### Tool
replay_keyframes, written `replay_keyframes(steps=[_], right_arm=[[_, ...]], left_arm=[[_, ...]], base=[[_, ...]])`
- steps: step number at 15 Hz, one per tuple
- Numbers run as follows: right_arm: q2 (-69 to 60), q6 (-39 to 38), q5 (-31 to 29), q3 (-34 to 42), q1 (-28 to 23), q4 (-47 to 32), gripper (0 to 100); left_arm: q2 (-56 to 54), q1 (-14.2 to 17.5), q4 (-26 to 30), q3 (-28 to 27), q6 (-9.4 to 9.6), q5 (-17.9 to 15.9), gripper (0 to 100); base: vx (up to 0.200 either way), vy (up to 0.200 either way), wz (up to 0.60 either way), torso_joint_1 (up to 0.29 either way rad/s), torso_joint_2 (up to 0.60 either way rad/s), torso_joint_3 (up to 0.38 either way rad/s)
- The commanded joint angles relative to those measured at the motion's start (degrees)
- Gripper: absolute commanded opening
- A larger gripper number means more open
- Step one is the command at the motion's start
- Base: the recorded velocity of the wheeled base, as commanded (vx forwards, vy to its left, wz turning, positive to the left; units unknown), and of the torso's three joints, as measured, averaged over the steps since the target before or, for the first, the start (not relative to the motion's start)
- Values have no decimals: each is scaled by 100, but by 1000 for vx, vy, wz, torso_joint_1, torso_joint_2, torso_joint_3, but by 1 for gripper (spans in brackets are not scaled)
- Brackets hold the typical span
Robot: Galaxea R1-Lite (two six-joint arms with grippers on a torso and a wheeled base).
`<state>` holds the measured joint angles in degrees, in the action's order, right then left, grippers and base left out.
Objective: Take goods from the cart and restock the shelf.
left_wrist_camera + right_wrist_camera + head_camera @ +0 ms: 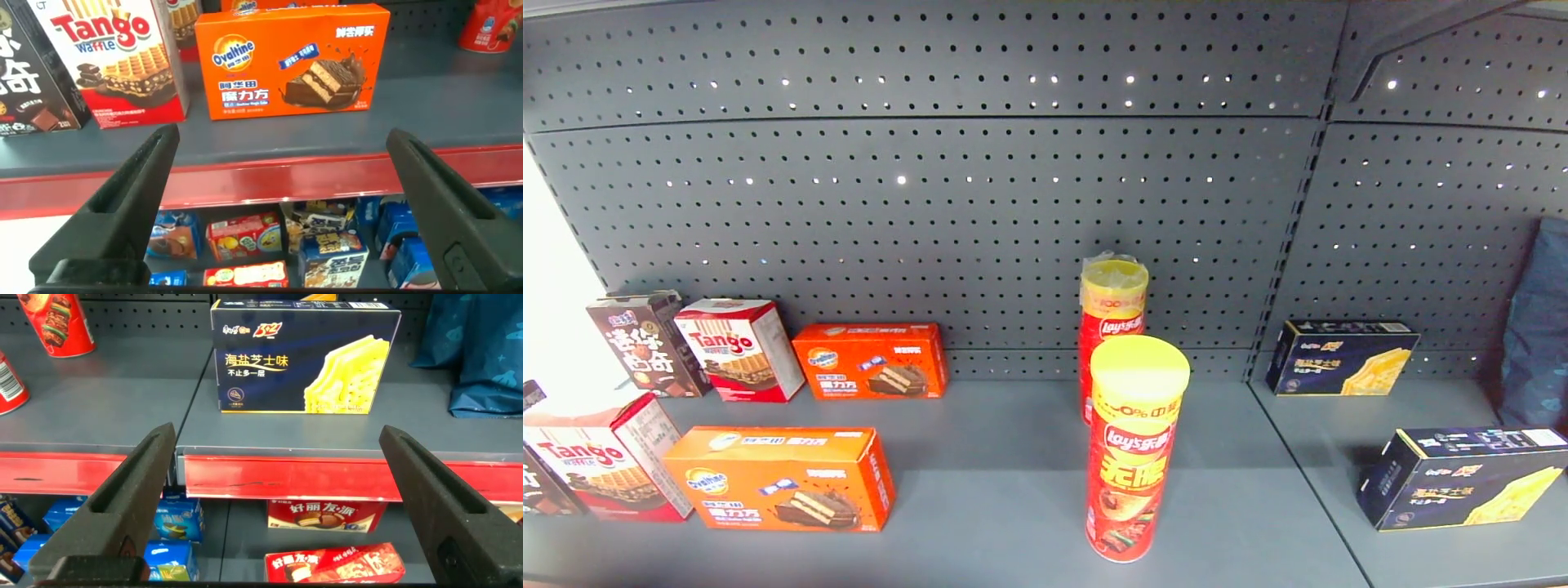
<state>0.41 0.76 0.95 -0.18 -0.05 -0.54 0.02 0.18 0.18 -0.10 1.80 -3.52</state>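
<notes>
Head view, and the goods stand in pairs on the grey shelf (996, 490). Two red chip cans with yellow lids stand upright mid-shelf, the front can (1131, 449) just ahead of the rear can (1111, 327). Two orange cake boxes: the front orange box (780, 478) and the rear orange box (870, 359) by the pegboard back (931, 204). Two red-and-white wafer boxes at the left, the near wafer box (605, 457) and the far wafer box (739, 349), with a dark brown box (645, 343) beside the far one. Two navy cracker boxes in the right bay, the near navy box (1462, 478) and the far navy box (1339, 358), and a blue bag (1535, 327) beyond. Every front carries bold print and a product picture. The left gripper (283, 139) is spread wide before the shelf's red edge strip (270, 175), facing the front orange box. The right gripper (278, 434) is just as wide, facing a navy box. Smaller packs (245, 237) sit on the level below.
</notes>
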Motion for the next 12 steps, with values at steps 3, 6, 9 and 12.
replay_keyframes(steps=[3, 6, 9, 12], right_arm=[[11, -5, 2, 1, 5, 1, 100], [11, 4, 2, 1, 5, 1, 100], [11, -5, 2, 1, 5, 1, 100], [11, -5, 2, 1, 5, 1, 100]], left_arm=[[-2, -1, -1, 1, 39, -8, 100], [-2, -1, -1, 1, 4, -8, 100], [-2, -1, -1, 1, -13, 1, 100], [-2, -1, -1, 1, -13, 36, 100]], base=[[0, 0, 0, 0, 0, 0], [0, 0, 0, 0, 0, 0], [0, 0, 0, 0, 0, 0], [0, -67, 0, 2, 2, -1]])
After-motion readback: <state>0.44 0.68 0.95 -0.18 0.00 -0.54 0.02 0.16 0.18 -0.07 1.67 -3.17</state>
